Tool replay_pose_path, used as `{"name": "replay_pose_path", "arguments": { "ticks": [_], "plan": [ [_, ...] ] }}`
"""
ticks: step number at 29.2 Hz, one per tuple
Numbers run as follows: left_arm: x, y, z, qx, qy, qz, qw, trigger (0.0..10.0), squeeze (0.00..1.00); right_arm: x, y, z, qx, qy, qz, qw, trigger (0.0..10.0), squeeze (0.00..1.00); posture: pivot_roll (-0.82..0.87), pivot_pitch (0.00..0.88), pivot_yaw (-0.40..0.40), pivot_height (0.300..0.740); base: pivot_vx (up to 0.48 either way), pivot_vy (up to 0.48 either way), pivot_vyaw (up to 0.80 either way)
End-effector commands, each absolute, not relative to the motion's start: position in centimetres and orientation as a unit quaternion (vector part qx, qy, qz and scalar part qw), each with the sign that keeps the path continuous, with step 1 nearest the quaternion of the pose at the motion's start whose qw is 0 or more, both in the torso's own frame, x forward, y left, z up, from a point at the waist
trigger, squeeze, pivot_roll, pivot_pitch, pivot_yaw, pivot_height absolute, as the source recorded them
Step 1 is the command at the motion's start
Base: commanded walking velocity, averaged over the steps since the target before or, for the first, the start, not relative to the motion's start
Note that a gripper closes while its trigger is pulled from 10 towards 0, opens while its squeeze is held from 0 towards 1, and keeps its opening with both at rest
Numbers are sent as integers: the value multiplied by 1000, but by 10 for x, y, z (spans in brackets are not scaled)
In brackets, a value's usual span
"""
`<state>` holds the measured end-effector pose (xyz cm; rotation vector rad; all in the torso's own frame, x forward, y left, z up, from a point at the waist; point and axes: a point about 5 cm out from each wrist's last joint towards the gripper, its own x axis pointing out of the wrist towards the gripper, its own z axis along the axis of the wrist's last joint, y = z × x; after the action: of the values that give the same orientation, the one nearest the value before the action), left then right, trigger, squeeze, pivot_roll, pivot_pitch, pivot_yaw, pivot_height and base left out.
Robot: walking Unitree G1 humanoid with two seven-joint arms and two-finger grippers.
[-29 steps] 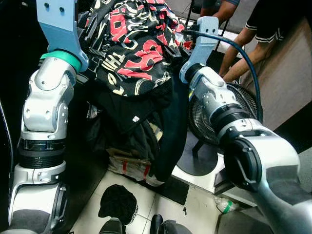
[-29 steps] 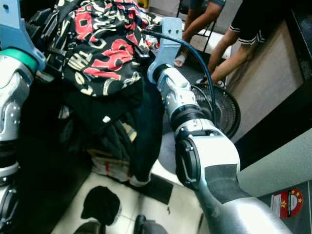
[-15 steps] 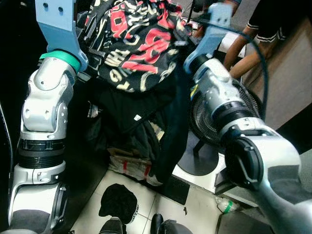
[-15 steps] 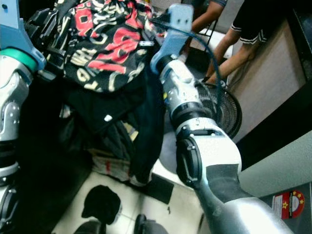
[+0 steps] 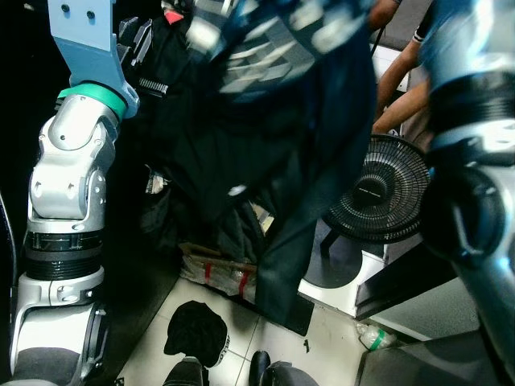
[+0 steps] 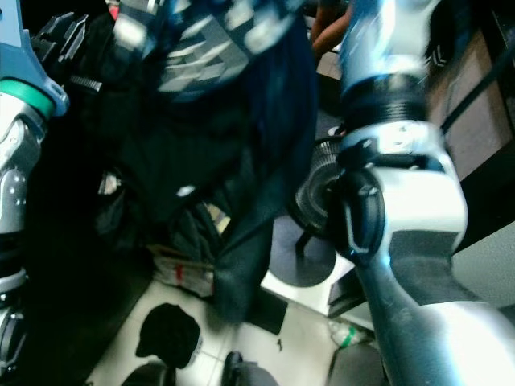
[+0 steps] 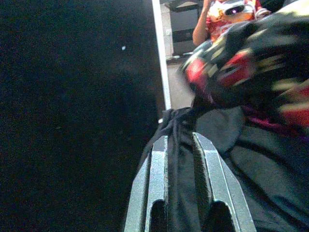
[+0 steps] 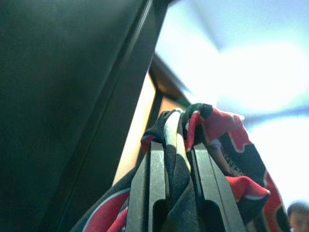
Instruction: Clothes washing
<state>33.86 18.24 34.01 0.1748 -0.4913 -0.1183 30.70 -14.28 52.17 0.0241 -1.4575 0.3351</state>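
A bundle of dark clothes (image 5: 233,145) hangs between my two raised arms. A black, red and cream printed garment (image 5: 265,40) lies blurred across its top. One dark blue trouser leg (image 5: 282,257) dangles toward the floor. In the left wrist view my left gripper (image 7: 179,141) is open and empty in front of a fold of black cloth (image 7: 181,193), with the printed garment (image 7: 241,67) just beyond it. In the right wrist view my right gripper (image 8: 176,151) is shut on a twisted edge of the printed garment (image 8: 217,130), held high. My right arm (image 5: 475,121) is blurred with motion.
A black floor fan (image 5: 388,193) stands on a white base (image 5: 338,285) at the right. A person's arm (image 5: 394,72) reaches in behind it. On the tiled floor lie a black cloth (image 5: 197,330) and a small bottle (image 5: 372,338). A dark panel (image 8: 63,96) rises beside my right gripper.
My right arm has swung up and to the right, lifting the printed garment and stretching the bundle. The fan is now uncovered. My left arm has barely moved.
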Motion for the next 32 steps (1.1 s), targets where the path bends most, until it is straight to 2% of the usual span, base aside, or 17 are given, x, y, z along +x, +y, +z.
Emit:
{"name": "replay_pose_path", "arguments": {
  "ticks": [1, 4, 6, 11, 12, 14, 17, 22, 24, 25, 26, 27, 28, 29, 30, 31, 32],
  "plan": [
    [336, 183, 340, 85, -246, -62, 964, 10000, 0, 275, -148, 542, -24, -725, 137, 675, 10000, 0, 157, 28, -18, 740, 0, 0, 0],
    [336, 183, 340, 84, -247, -61, 963, 10000, 0, 273, -149, 540, -34, -728, 135, 671, 10000, 0, 154, 25, -16, 740, 0, 0, 0],
    [336, 183, 340, 84, -247, -61, 964, 10000, 0, 278, -148, 532, -32, -718, 139, 681, 10000, 0, 154, 27, -12, 740, 0, 0, 0],
    [337, 181, 339, 83, -244, -63, 964, 10000, 0, 322, -126, 471, -31, -618, 174, 766, 10000, 0, 150, 25, -6, 740, 0, 0, 0],
    [337, 181, 339, 83, -244, -63, 964, 10000, 0, 322, -126, 471, -31, -618, 174, 766, 10000, 0, 150, 25, -6, 740, 0, 0, 0],
    [337, 181, 338, 83, -242, -64, 964, 10000, 0, 335, -126, 456, -33, -590, 155, 791, 10000, 0, 151, 30, -4, 740, 0, 0, 0],
    [337, 180, 338, 84, -241, -64, 965, 10000, 0, 336, -129, 455, -54, -591, 141, 793, 10000, 0, 149, 26, -6, 740, 0, 0, 0],
    [337, 180, 336, 81, -240, -63, 965, 10000, 0, 328, -138, 463, -89, -607, 124, 780, 10000, 0, 144, 31, -12, 740, 0, 0, 0],
    [337, 178, 334, 78, -238, -65, 966, 10000, 0, 314, -154, 479, -94, -637, 103, 758, 10000, 0, 136, 36, -6, 740, 0, 0, 0],
    [337, 178, 333, 78, -236, -66, 966, 10000, 0, 296, -164, 494, -100, -670, 86, 731, 10000, 0, 136, 36, -6, 740, 0, 0, 0],
    [337, 178, 333, 78, -236, -66, 966, 10000, 0, 296, -164, 494, -100, -670, 86, 731, 10000, 0, 136, 36, -6, 740, 0, 0, 0],
    [337, 178, 332, 79, -235, -67, 966, 10000, 0, 283, -170, 504, -104, -692, 76, 710, 10000, 0, 131, 38, -4, 740, 0, 0, 0],
    [338, 178, 332, 78, -235, -67, 967, 10000, 0, 254, -186, 525, -102, -736, 43, 668, 10000, 0, 123, 38, -1, 740, 0, 0, 0],
    [338, 178, 332, 78, -235, -67, 967, 10000, 0, 254, -186, 525, -102, -736, 43, 668, 10000, 0, 123, 38, -1, 740, 0, 0, 0],
    [339, 178, 332, 78, -234, -67, 967, 10000, 0, 232, -197, 537, -100, -764, 19, 637, 10000, 0, 123, 38, -1, 740, 0, 0, 0],
    [339, 178, 332, 78, -234, -67, 967, 10000, 0, 232, -197, 537, -100, -764, 19, 637, 10000, 0, 123, 38, -1, 740, 0, 0, 0],
    [340, 179, 332, 77, -234, -67, 967, 10000, 0, 211, -213, 548, -90, -787, -11, 610, 10000, 0, 115, 39, 2, 740, 0, 0, 0]
  ]
}}
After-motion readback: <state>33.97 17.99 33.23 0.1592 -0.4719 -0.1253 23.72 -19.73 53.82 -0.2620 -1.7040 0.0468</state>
